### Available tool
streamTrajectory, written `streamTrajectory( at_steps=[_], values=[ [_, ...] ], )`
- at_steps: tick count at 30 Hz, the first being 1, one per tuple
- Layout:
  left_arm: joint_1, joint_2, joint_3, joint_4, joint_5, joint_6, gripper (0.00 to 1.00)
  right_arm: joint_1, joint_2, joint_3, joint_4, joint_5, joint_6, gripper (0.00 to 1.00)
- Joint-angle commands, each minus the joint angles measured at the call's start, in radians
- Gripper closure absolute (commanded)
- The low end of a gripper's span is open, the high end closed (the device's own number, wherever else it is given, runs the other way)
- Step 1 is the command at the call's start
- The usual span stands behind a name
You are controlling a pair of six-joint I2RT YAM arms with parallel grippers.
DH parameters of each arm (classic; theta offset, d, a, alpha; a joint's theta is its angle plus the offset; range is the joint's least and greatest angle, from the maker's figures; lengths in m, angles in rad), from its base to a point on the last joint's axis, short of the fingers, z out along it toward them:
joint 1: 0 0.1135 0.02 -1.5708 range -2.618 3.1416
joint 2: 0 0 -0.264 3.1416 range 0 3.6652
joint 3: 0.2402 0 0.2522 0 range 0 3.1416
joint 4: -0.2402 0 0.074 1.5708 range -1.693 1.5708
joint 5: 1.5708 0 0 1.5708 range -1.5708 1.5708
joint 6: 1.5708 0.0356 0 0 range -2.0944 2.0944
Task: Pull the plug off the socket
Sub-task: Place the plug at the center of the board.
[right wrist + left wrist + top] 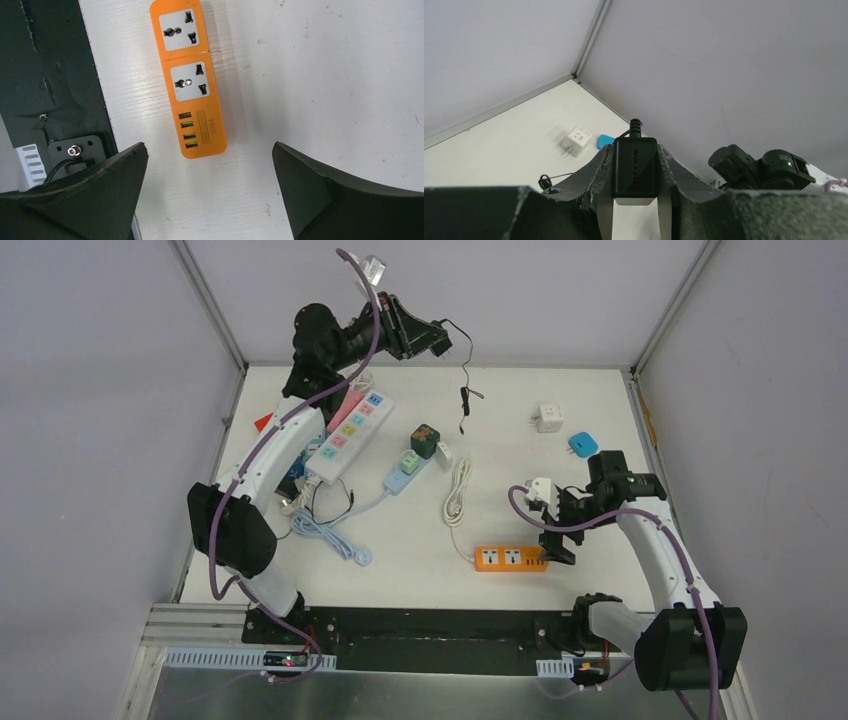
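Your left gripper (pixel 635 172) is clenched on the black rectangular plastic plug (pixel 635 160), with one finger pressed against each of its sides. It holds the plug high in the air over the far edge of the white table (pixel 520 390) (off any socket). The plug's thin black cord (pixel 466 390) dangles from it toward the tabletop. Under that raised arm lies the long white power strip with pastel-coloured sockets (pixel 350 430). Your right gripper (pixel 210 150) is released, jaws spread wide, and hangs just above the orange plastic power strip (pixel 189 80) without touching it.
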Motion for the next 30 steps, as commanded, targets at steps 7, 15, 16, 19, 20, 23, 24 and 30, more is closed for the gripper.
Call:
streamTrajectory(
  at_steps=[7,15,16,19,20,23,24,30],
  values=[
    [0.211,-0.092,0.115,-0.230,-0.001,0.078,1.00,-0.011,-0.005,-0.007,0.011,-0.021,-0.009,0.01],
    [0.487,-0.280,-0.093,-0.385,0.004,0.088,1.00,-0.011,0.003,-0.011,0.002,-0.030,-0.028,0.00],
    [0.515,-0.302,-0.107,-0.428,0.004,0.111,1.00,-0.011,0.003,-0.012,0.001,-0.033,-0.030,0.00],
    [0.574,-0.348,-0.143,-0.572,-0.033,0.207,1.00,-0.011,0.003,-0.013,-0.003,-0.037,-0.037,0.00],
    [0.579,-0.366,-0.162,-0.611,-0.064,0.238,1.00,-0.011,0.002,-0.012,-0.004,-0.037,-0.038,0.00],
    [0.593,-0.383,-0.249,-0.646,-0.111,0.281,1.00,-0.011,-0.003,-0.012,-0.006,-0.038,-0.039,0.00],
    [0.603,-0.377,-0.278,-0.652,-0.112,0.286,1.00,-0.011,-0.004,-0.013,-0.006,-0.038,-0.038,0.00],
    [0.627,-0.311,-0.404,-0.689,-0.223,0.349,1.00,-0.012,-0.002,-0.016,-0.007,-0.040,-0.041,0.00]
  ],
)
